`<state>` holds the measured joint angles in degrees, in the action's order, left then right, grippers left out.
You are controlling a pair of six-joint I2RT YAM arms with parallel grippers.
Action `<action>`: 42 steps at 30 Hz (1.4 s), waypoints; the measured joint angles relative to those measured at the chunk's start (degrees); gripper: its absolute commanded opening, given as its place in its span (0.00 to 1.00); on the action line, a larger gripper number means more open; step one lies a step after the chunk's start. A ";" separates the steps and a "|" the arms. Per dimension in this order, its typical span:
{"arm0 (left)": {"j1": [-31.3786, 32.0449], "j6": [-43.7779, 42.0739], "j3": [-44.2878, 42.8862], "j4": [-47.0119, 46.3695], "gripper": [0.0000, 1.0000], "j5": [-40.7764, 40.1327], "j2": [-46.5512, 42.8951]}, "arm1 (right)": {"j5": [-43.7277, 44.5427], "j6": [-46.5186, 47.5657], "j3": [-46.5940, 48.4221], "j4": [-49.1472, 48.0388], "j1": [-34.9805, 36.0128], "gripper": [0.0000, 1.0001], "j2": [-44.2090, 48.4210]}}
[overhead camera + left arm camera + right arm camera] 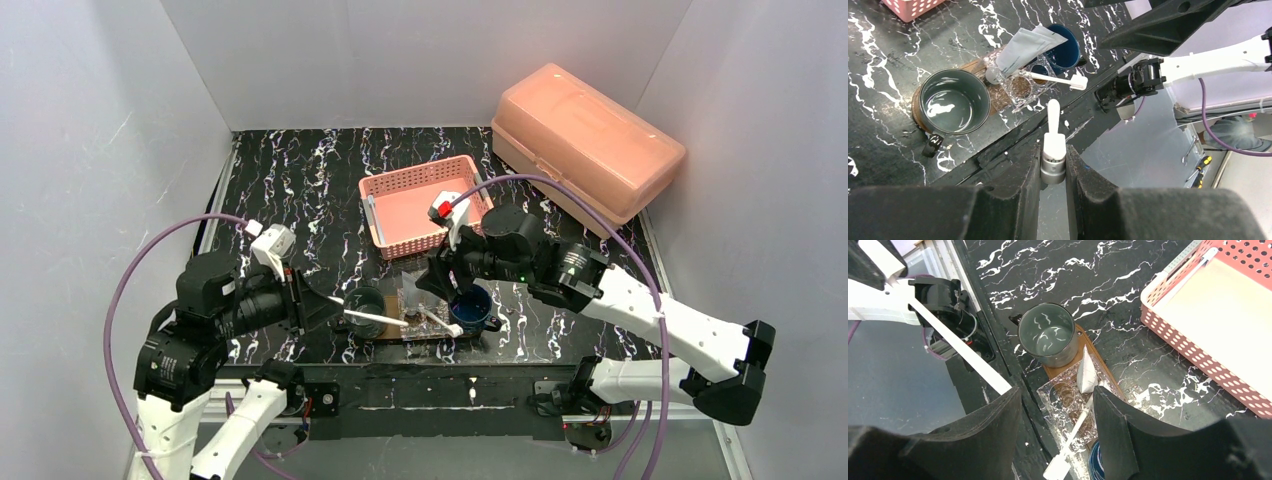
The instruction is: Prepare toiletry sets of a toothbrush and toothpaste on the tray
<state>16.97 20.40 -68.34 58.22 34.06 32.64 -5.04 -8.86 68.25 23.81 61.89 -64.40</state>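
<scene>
My left gripper (1053, 150) is shut on a white toothbrush (1052, 131) by its grey end and holds it level beside the empty grey-green cup (365, 303), also in the left wrist view (954, 101). On the brown tray (392, 326) the clear faceted glass (415, 294) holds a toothpaste tube (1023, 47) and a second toothbrush (440, 322) leaning out toward the front. The dark blue mug (470, 308) stands at the tray's right end. My right gripper (1055, 400) is open and empty, hovering above the clear glass (1073, 405).
The pink mesh basket (425, 205) behind the tray holds a white toothbrush (1188, 272) along its left wall. The large salmon lidded box (585, 140) stands at the back right. The table's front edge runs just below the tray.
</scene>
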 measured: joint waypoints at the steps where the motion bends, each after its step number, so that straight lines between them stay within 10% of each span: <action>1: 0.02 -0.15 -0.15 0.33 0.00 -0.39 0.00 | 0.02 0.00 0.00 -0.02 -0.02 0.63 -0.35; 10: 0.74 -2.78 -1.36 4.33 0.00 -3.08 0.87 | -0.09 -0.31 0.44 -0.46 -0.37 0.63 -3.58; 22: 21.20 -7.54 -5.29 8.92 0.00 -20.20 8.94 | -0.26 -0.44 0.61 -0.90 -0.42 0.63 -3.58; 42: 36.00 -1.75 -10.54 4.79 0.00 -33.38 12.70 | -0.17 -0.09 1.55 0.04 -0.76 0.63 -3.58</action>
<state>52.97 18.65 -78.87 63.00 0.69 45.34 -5.21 -8.95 69.80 23.86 61.12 -67.99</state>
